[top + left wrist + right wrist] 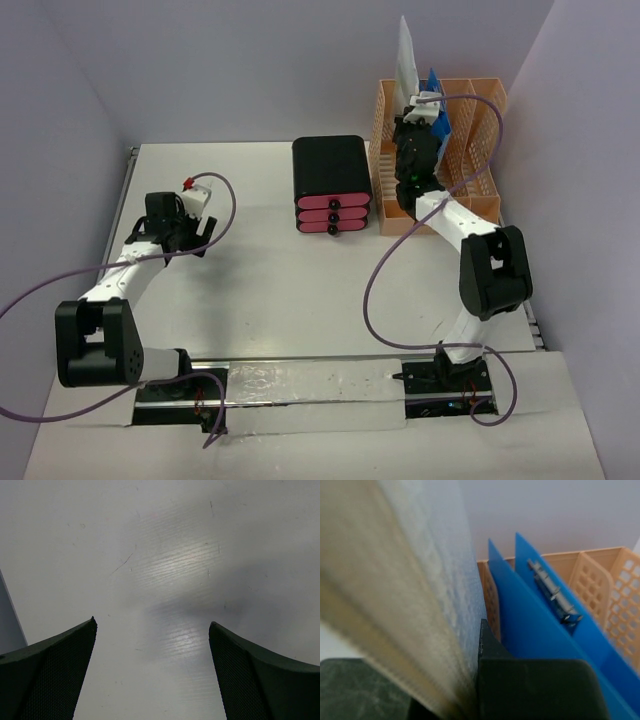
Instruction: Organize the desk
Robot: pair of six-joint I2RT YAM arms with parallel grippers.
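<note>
Behind my black plastic box with three pink drawers (332, 185) stands a plain pale lilac back wall (250, 70). Left of the box is a matching left wall (50, 150), right of it a matching right wall (590, 130). The light is soft and even.

The right gripper (414, 100) holds a tall white sheet (405, 50) up over the orange rack (480, 150). A blue folder (438, 115) stands just to its right. The black box (331, 185) with pink drawers sits to its left. The left gripper (205, 235) hangs over the white desk (270, 290).
</note>
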